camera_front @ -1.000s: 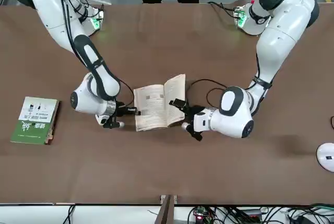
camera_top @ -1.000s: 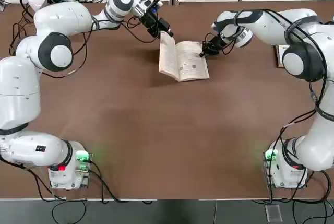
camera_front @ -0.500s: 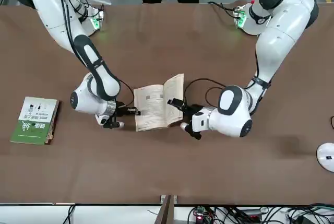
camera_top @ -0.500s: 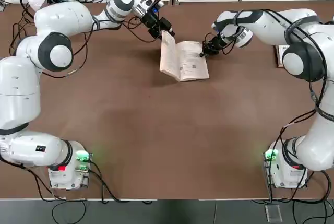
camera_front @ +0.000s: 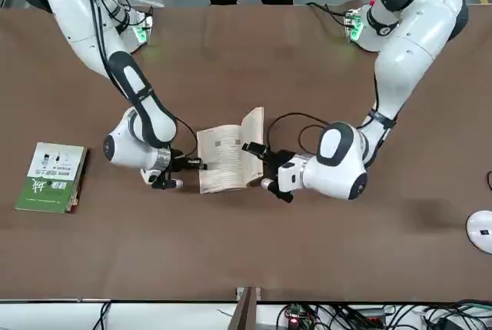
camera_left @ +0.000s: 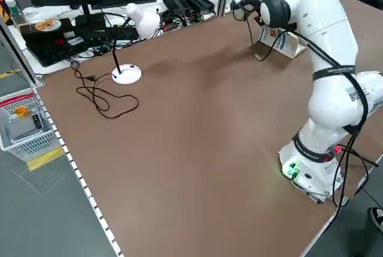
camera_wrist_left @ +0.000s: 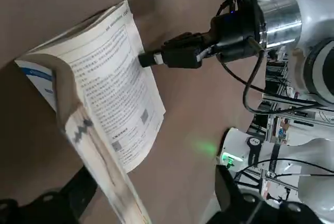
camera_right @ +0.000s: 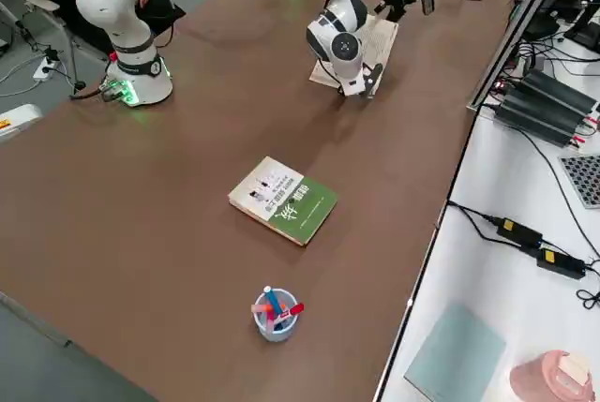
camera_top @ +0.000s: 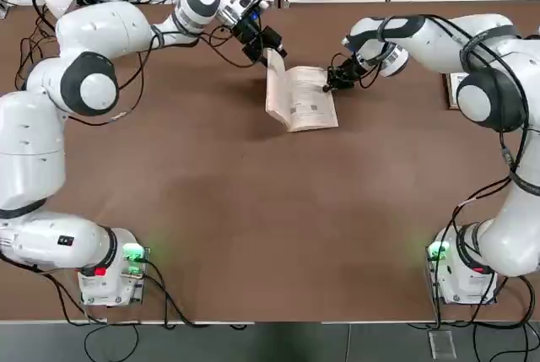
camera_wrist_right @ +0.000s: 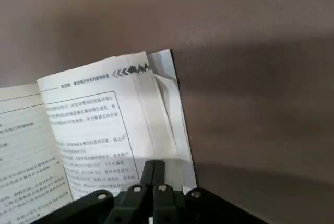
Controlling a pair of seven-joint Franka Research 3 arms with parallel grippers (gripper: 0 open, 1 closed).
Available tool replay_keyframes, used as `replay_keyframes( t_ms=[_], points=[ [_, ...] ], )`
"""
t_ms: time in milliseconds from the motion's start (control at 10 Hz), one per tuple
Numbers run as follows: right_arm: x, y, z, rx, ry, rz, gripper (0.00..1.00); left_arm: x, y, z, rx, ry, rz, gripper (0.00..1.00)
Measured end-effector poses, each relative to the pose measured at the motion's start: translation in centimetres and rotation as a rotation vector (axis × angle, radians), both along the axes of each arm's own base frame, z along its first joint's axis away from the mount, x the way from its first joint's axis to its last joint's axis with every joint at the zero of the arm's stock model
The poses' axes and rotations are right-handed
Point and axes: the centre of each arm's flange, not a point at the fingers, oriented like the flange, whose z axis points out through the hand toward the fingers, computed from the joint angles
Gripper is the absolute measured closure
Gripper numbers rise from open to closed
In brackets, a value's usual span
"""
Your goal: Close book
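Book [camera_top: 299, 99] half is raised near upright by the wide-spread left gripper [camera_top: 268, 44], the flat page being pinned by the shut, empty right gripper [camera_top: 331, 85] beyond the spine.

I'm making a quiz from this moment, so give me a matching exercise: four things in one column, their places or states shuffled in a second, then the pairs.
Things:
1. the book
2. left gripper
3. right gripper
4. green-and-white book

States:
A. lies shut, flat on the table, apart from both arms
B. fingers shut, tip pressing on the page that lies flat
C. half open, one side raised steeply
D. at the raised side's edge

Pairs: 1-C, 2-D, 3-B, 4-A
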Motion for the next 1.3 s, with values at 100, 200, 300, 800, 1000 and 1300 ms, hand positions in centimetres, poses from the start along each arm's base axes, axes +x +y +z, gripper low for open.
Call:
replay_keyframes(
  t_ms=[100,200,300,800,1000,1300],
  points=[
    [0.0,0.0,0.0,0.0,0.0,0.0,0.99,-0.1,-0.1,0.0,0.002,0.006,0.003,0.0],
    [0.0,0.0,0.0,0.0,0.0,0.0,0.99,-0.1,-0.3,0.1,0.002,0.01,0.005,0.0],
    [0.0,0.0,0.0,0.0,0.0,0.0,0.99,-0.2,-0.4,0.2,0.002,0.015,0.007,0.0],
    [0.0,0.0,0.0,0.0,0.0,0.0,0.99,-0.4,-0.8,0.4,0.002,0.026,0.016,0.0],
    [0.0,0.0,0.0,0.0,0.0,0.0,0.99,-0.5,-1.4,0.6,0.005,0.027,0.03,0.0],
    [0.0,0.0,0.0,-0.001,-0.001,-0.001,0.99,-1.2,-2.8,0.7,0.015,0.028,0.043,0.0]
  ],
)
